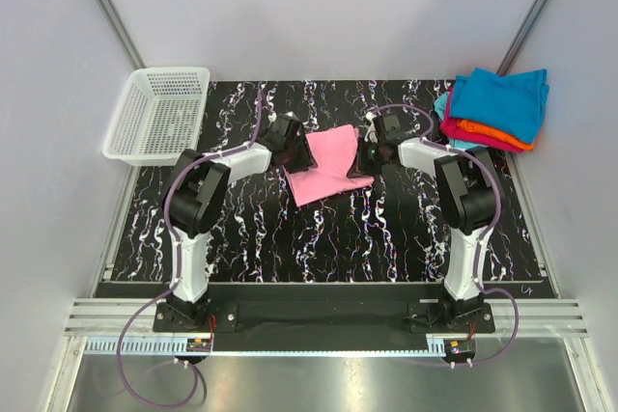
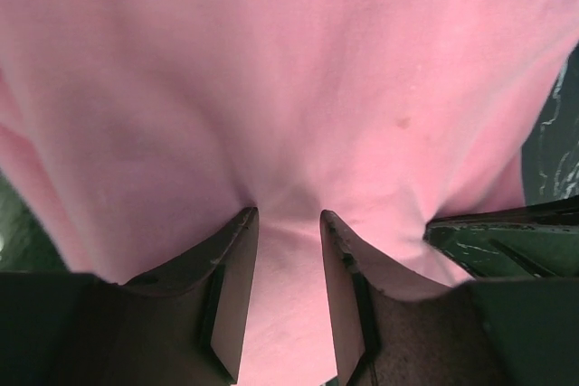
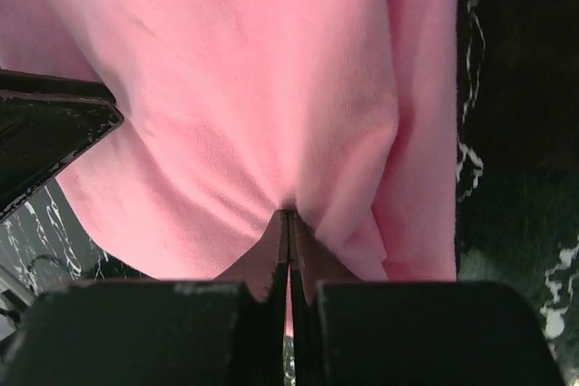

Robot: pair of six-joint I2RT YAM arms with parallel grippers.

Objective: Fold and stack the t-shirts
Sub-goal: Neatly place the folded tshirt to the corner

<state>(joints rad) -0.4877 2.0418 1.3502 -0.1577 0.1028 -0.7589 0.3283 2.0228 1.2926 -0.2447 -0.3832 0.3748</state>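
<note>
The bright pink t-shirt [image 1: 326, 165] is partly folded at the middle of the table and spread between my two grippers. My left gripper [image 1: 293, 145] is at its left edge. In the left wrist view the pink cloth [image 2: 289, 88] fills the frame, and the left gripper [image 2: 288, 216] has its fingers narrowly apart with the cloth lying loose beneath them. My right gripper [image 1: 367, 149] is at the shirt's right edge. In the right wrist view it [image 3: 289, 216] is shut tight on a pucker of the pink cloth [image 3: 253, 70]. A stack of folded teal-blue, orange and magenta t-shirts [image 1: 494, 108] lies at the far right.
A white plastic mesh basket [image 1: 159, 113] stands at the table's far left corner. The black marbled tabletop [image 1: 319, 238] runs in front of the shirt. Grey walls close in the sides and back.
</note>
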